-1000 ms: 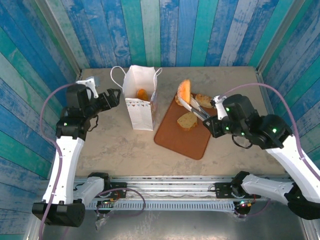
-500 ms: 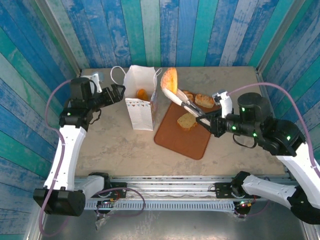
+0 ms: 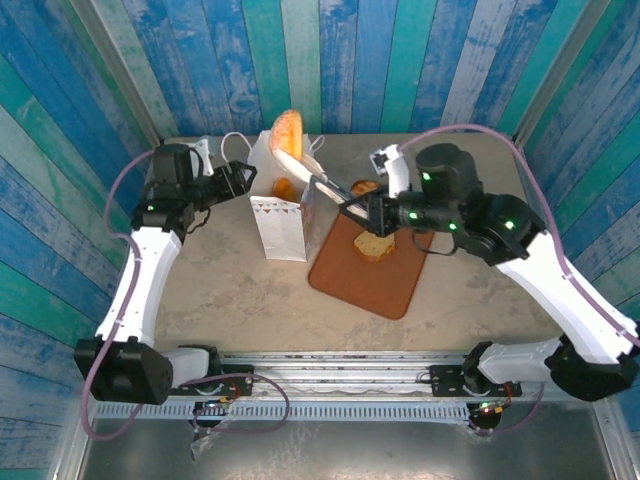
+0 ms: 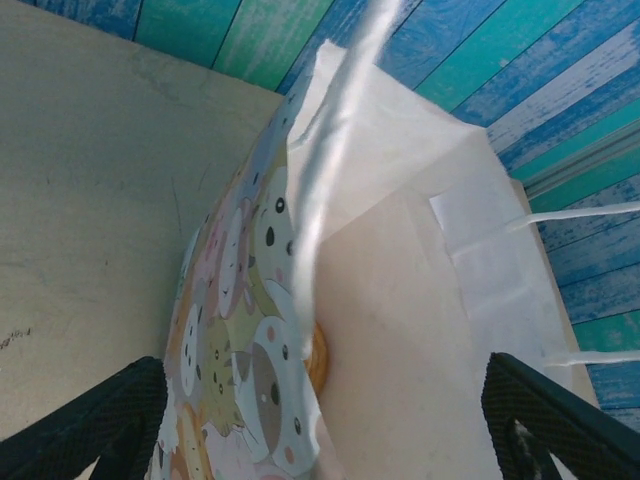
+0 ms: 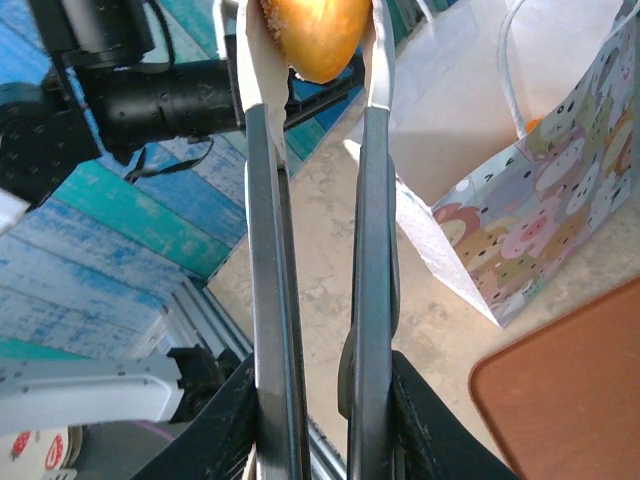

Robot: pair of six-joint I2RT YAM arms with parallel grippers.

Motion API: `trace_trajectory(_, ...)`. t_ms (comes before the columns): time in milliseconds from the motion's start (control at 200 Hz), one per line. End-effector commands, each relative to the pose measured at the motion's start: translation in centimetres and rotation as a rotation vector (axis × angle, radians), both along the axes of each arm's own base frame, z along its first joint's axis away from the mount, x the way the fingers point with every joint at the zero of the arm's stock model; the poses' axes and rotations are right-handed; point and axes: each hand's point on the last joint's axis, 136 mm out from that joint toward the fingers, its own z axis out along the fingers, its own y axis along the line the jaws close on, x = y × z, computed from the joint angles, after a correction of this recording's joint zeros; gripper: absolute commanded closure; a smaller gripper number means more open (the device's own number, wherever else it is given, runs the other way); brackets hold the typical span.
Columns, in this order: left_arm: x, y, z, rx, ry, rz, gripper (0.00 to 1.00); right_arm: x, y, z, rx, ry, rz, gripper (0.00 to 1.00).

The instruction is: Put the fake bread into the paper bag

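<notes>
Tongs (image 3: 330, 190) and fake bread (image 3: 287, 130) occupy the space over the open paper bag (image 3: 280, 225).

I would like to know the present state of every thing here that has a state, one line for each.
Paper bag: upright, mouth open, one pastry inside.
Round bun: gripped in the tongs, raised near the bag's mouth.
Tongs: closed on the bun.
Tray: flat on the table, a bread slice lying on it.
Left end effector: open, beside the bag's rim.
Right end effector: shut on the tongs.
</notes>
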Motion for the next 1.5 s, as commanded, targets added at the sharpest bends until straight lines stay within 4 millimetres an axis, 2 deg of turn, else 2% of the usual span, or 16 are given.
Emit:
trace_trajectory(0,1.6,0.6,-0.7,0.041,-0.002,0.020,0.18,1.8,1.2,1.5,0.031,-0.026,-0.063,0.74)
trace_trajectory(180,2.4,0.2,-2.0,0.047,0.017,-0.013,0.27,3.9,3.1,-0.3,-0.023,-0.007,-0.099,0.74)
trace_trajectory(391,2.9,0.5,-2.9,0.079,0.038,-0.009,0.39,6.4,4.4,-3.9,-0.134,0.021,-0.145,0.74)
trace_trajectory(566,2.7,0.9,-2.5,0.103,0.027,0.006,0.47,7.9,5.6,-6.5,-0.230,0.032,-0.143,0.73)
trace_trajectory(816,2.3,1.3,-1.9,0.110,0.007,0.026,0.54,8.7,6.8,-9.0,-0.327,0.063,-0.100,0.72)
trace_trajectory(992,2.2,1.1,-1.5,0.102,-0.001,0.021,0.56,8.6,6.8,-9.7,-0.352,0.079,-0.087,0.70)
trace_trajectory(1117,2.2,1.1,-1.4,0.102,-0.002,0.020,0.56,8.5,6.6,-10.1,-0.369,0.085,-0.085,0.63)
trace_trajectory(1277,2.2,1.1,-1.3,0.103,-0.002,0.020,0.56,8.6,6.1,-9.2,-0.361,0.070,-0.097,0.56)
trace_trajectory(1498,2.2,1.0,-1.1,0.098,-0.004,0.014,0.56,8.2,5.0,-7.4,-0.347,0.036,-0.116,0.55)
